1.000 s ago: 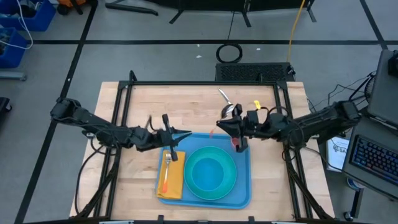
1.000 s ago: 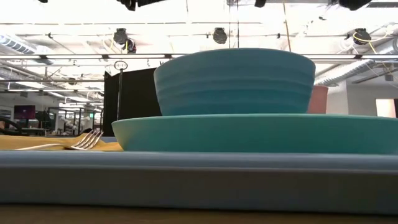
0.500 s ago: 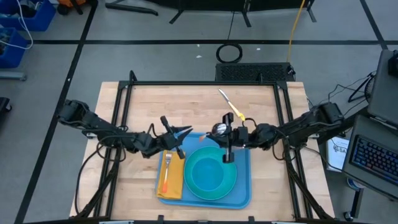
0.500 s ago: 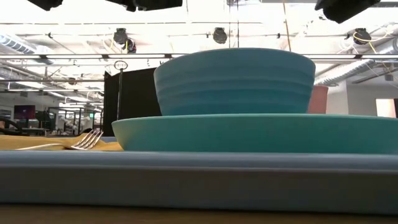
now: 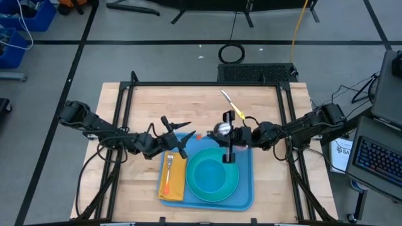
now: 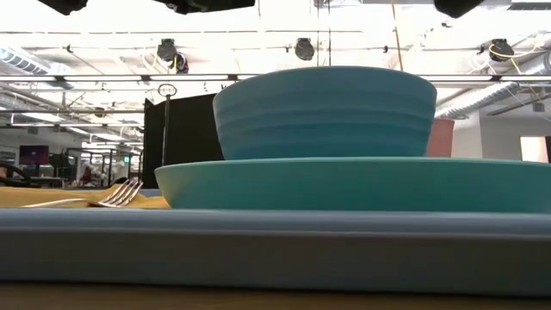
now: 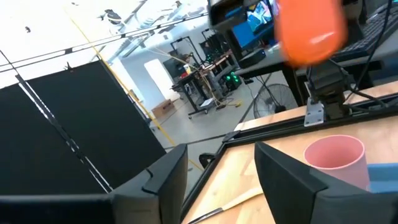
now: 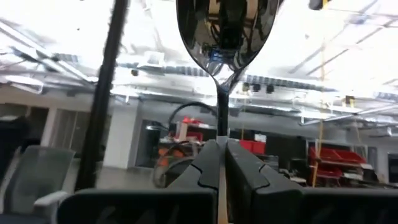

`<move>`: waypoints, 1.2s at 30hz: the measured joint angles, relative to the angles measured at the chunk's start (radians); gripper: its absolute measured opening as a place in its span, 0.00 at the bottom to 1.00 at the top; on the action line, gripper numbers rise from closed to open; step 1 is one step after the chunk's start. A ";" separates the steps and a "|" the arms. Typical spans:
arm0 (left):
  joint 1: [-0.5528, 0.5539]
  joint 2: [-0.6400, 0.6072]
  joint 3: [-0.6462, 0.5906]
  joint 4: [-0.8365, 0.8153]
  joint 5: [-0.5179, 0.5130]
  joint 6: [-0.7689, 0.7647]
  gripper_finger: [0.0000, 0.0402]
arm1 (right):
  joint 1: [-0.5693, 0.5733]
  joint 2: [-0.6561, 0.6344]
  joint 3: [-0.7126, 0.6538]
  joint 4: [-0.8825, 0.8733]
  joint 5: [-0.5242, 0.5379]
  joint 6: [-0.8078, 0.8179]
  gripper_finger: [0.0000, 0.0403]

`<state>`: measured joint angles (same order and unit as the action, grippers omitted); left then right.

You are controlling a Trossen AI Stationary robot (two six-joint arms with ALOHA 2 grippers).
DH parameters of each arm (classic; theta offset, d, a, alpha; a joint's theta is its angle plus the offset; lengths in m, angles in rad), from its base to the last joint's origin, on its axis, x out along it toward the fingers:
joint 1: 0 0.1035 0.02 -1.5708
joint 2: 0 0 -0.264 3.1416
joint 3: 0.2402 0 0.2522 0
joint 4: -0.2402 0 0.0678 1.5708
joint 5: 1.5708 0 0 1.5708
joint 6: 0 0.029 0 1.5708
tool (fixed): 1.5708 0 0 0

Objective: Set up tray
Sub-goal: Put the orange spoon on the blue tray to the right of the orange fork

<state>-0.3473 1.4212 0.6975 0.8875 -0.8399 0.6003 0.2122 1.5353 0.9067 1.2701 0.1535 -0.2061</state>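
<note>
A turquoise plate (image 5: 213, 177) carries a blue ribbed bowl (image 6: 324, 112), the bowl sitting in the plate's middle. Beside the plate lies a yellow-orange napkin (image 5: 176, 182) with an orange-handled fork (image 5: 168, 172) on it, tines pointing toward the counter's far edge. In the low view the fork's tines (image 6: 120, 194) lie flat on the napkin (image 6: 52, 196), just beside the plate (image 6: 353, 184). A pink cup (image 7: 334, 160) stands upright on the blue tray. A yellow-handled utensil (image 5: 231, 105) lies on the bare wood well back from the plate. A spoon (image 8: 225, 34) shows with its shiny bowl upward, mirroring the room.
</note>
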 joint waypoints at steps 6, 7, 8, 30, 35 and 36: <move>0.000 0.000 0.000 0.005 -0.014 0.018 0.43 | -0.041 0.084 0.057 0.024 0.030 0.045 0.00; 0.000 0.000 0.000 0.005 -0.027 0.021 0.41 | -0.045 0.102 0.070 0.029 0.028 0.055 0.00; 0.000 0.000 0.000 0.005 -0.041 0.024 0.40 | -0.049 0.119 0.080 0.036 0.030 0.060 0.00; -0.013 0.000 0.000 0.008 -0.130 0.070 0.33 | -0.054 0.173 0.118 0.038 0.214 -0.040 0.00; -0.012 0.000 0.000 0.008 -0.131 0.068 0.33 | -0.053 0.173 0.118 0.021 0.212 -0.020 0.00; -0.011 0.000 0.000 0.008 -0.132 0.068 0.33 | -0.053 0.173 0.117 0.016 0.212 -0.019 0.00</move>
<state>-0.3580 1.4212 0.6975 0.8951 -0.9722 0.6678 0.1589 1.7084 1.0239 1.2863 0.3660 -0.2251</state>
